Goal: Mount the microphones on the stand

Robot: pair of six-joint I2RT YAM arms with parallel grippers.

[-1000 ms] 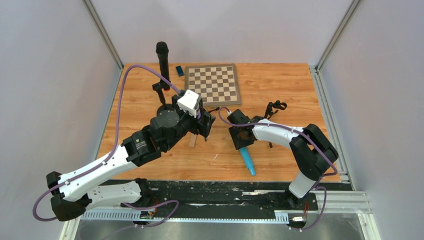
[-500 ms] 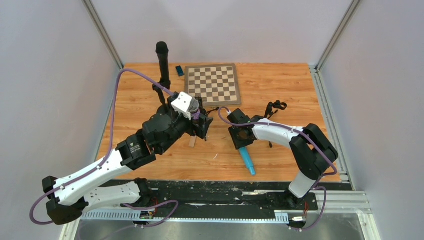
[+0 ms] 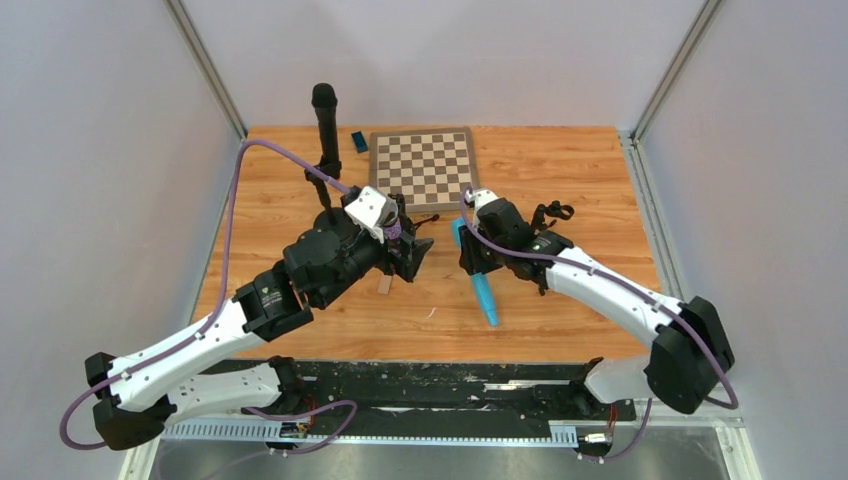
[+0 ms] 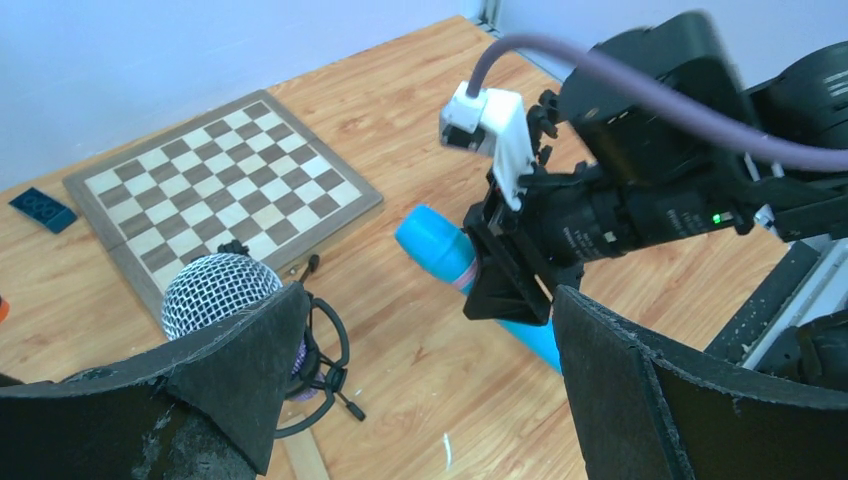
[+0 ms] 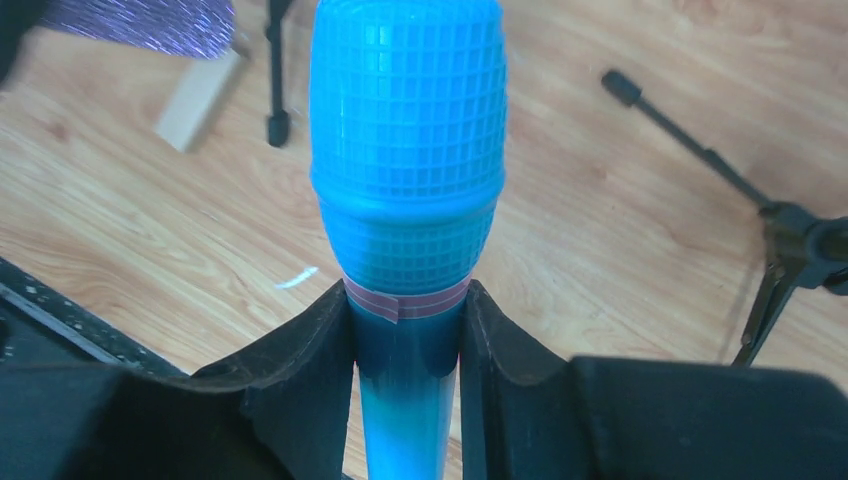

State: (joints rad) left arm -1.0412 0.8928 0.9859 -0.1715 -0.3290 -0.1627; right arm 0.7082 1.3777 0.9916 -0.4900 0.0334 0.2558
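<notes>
Now; right gripper (image 5: 405,322) clenched on blue microphone (image 5: 405,150) below its head; left gripper (image 4: 432,392) released

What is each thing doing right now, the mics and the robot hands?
blue microphone: tilted, clamped below its head.
purple microphone: sitting in the small stand, not gripped.
black microphone: upright in the far stand.
left gripper: open, empty.
right gripper: shut on the blue microphone.
chessboard: lying flat.

The table (image 3: 580,170) is made of light brown wood. Pale grey walls (image 3: 450,60) stand on three sides of it. Shiny metal bars (image 3: 207,70) run up the back corners. The light is soft and even.
</notes>
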